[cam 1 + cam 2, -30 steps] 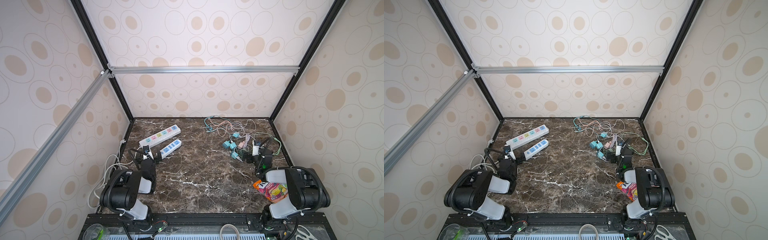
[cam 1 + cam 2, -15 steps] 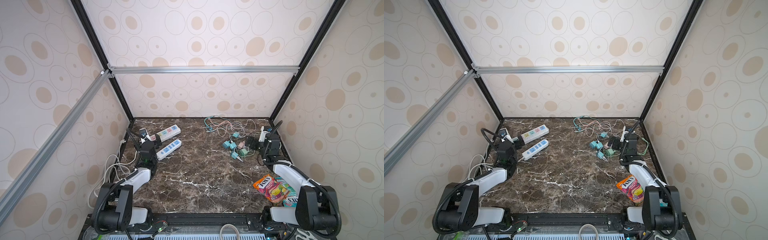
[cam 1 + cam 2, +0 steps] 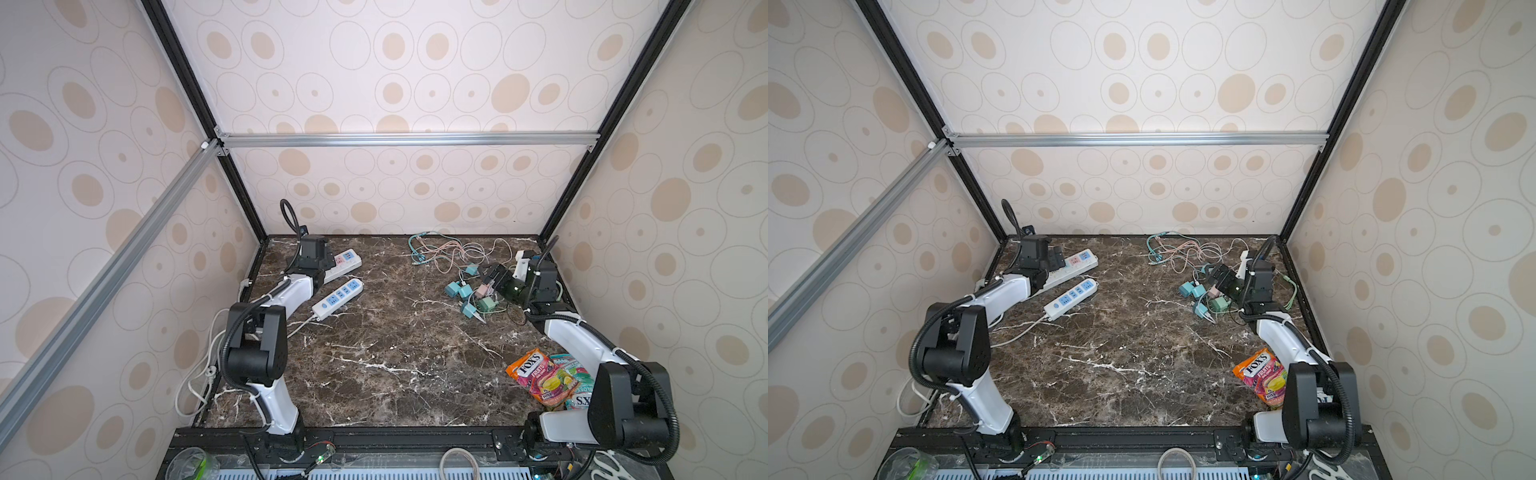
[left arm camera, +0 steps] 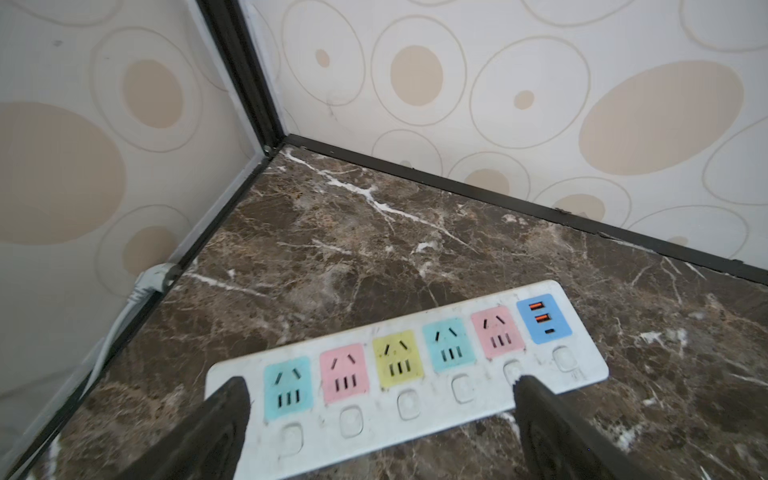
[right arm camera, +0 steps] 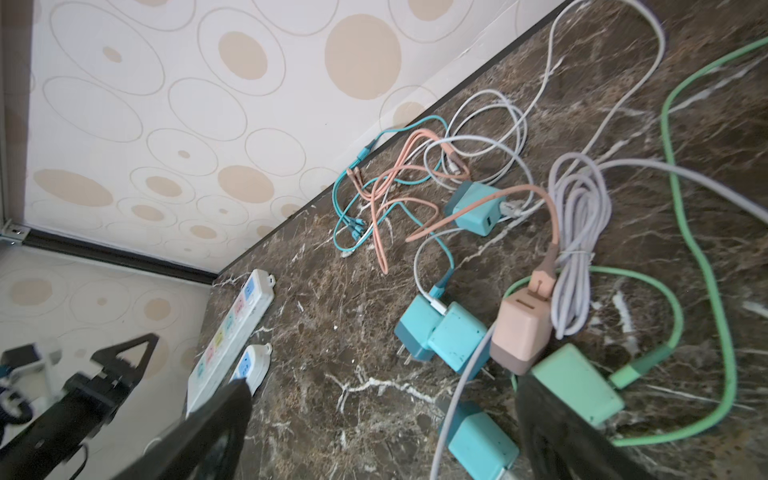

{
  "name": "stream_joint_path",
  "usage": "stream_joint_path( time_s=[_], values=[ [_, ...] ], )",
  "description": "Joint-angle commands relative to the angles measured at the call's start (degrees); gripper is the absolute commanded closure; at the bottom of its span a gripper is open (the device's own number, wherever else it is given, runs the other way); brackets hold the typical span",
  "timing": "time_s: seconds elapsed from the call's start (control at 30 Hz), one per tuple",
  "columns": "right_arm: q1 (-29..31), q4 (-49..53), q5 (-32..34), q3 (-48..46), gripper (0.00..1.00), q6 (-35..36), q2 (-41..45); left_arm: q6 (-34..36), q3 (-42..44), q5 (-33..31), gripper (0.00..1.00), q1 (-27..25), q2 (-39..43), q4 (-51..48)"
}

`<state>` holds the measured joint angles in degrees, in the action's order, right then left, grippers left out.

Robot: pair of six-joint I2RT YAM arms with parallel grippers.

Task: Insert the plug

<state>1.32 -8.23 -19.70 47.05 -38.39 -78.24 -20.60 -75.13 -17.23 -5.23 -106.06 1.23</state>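
Fingers [image 4: 216, 424] of left gripper [image 4: 378, 384] stand spread wide, grasping nothing, astride the multicoloured power strip [image 4: 407, 365]. Fingers [image 5: 557, 428] of right gripper [image 5: 384, 386] are likewise released and empty, low over the plug cluster. The green plug [image 5: 575, 384] is just beside one finger, possibly touching; the angle is poor. The pink plug [image 5: 521, 328] and teal plugs [image 5: 440, 336] lie near. All plugs lie loose on the marble table [image 3: 395, 365], well apart from the strip. Second, a blue-socket strip [image 3: 337, 298] lies alongside it. Noted: sweet bags [image 3: 540, 378] by the right arm's base.
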Motion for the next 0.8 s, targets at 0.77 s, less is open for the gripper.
stream_joint_path(
  time_s=[0.77],
  values=[
    [10.3, 14.0, 5.0, 7.1, 0.0, 8.0, 5.8, -1.9, -46.7, 28.1, 0.02, 10.6, -35.7, -31.8]
  ],
)
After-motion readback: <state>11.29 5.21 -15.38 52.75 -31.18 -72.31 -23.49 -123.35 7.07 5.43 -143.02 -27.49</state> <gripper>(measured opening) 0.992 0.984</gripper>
